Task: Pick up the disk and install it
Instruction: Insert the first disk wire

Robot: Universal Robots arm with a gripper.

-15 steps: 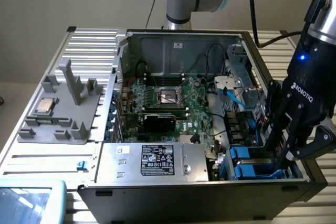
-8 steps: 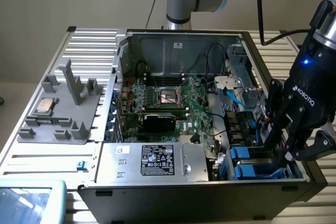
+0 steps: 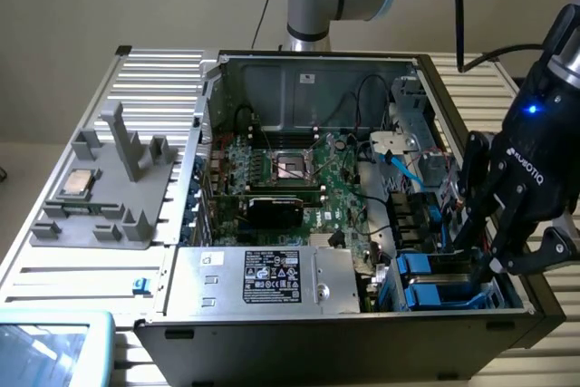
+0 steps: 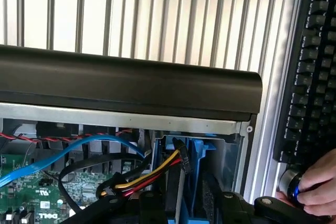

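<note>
The open computer case lies on the ribbed table. My gripper reaches down into the drive bay at the case's front corner, on the exterior view's right. In the wrist view the gripper has one dark finger on each side of the disk, which stands on edge in the bay with its bright blue carrier showing. The jaws look closed against its two faces. The disk's label is hidden.
Two other blue drive carriers sit in the bay beside the gripper. Red, yellow and black cables run close to the disk. A silver box with a black label, a motherboard, a keyboard and a hand are nearby.
</note>
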